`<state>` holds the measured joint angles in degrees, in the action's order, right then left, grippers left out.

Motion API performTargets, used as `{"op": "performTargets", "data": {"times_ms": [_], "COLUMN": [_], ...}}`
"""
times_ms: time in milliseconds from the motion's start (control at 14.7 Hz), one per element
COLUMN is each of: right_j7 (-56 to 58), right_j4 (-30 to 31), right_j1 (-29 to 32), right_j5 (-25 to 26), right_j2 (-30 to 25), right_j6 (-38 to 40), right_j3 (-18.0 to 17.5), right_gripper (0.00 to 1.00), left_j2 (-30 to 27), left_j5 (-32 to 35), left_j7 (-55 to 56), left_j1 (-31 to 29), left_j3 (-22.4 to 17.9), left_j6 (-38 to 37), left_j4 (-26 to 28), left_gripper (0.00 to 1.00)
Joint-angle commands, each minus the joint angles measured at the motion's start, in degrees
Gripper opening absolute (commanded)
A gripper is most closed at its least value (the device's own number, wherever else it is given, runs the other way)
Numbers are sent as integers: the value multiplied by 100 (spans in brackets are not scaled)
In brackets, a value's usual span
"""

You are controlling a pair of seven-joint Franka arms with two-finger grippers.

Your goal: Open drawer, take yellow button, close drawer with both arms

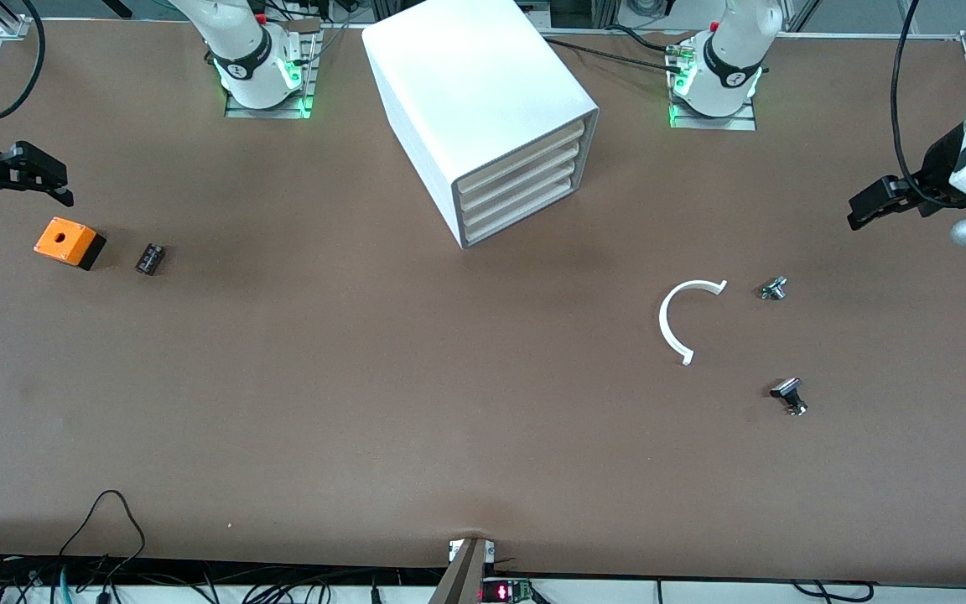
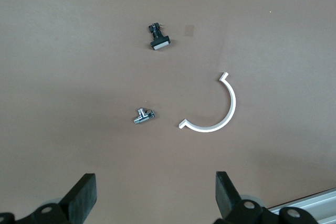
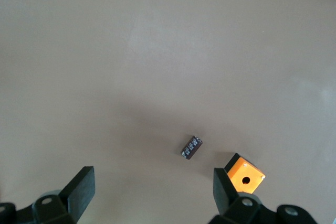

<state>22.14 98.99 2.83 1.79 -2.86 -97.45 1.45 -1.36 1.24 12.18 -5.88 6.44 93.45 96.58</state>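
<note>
The white cabinet (image 1: 483, 101) stands between the two arm bases. All its cream-fronted drawers are shut, including the uppermost drawer (image 1: 521, 157). The orange-capped button lies at the right arm's end. My left gripper (image 1: 869, 208) hangs open and empty over the left arm's end of the table; in the left wrist view (image 2: 156, 198) its jaws stand wide apart over the table. My right gripper (image 1: 34, 201) hangs open and empty over the right arm's end; it shows in the right wrist view (image 3: 155, 192), one finger just below the orange-capped button.
The orange-capped button and a small black part (image 1: 149, 258) (image 3: 192, 147) lie at the right arm's end. A white C-shaped ring (image 1: 663, 321) (image 2: 232, 106) and two black-and-silver parts (image 1: 773, 289) (image 1: 789, 396) lie toward the left arm's end.
</note>
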Motion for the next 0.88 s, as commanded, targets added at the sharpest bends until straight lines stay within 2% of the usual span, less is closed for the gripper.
{"op": "performTargets", "data": {"times_ms": [0, 816], "right_j7": [18, -17], "right_j4": [-126, -47], "right_j1": [-2, -11], "right_j5": [-117, -73], "right_j2": [40, -13], "right_j6": [112, 236], "right_j3": [-5, -13], "right_gripper": [100, 100], "left_j2": [57, 65], "left_j5": [-107, -115], "left_j7": [-40, -31], "left_j1": [-1, -9], "left_j3": [23, 6], "left_j6": [-29, -82], "left_j4": [-122, -157], "left_gripper": [100, 100]}}
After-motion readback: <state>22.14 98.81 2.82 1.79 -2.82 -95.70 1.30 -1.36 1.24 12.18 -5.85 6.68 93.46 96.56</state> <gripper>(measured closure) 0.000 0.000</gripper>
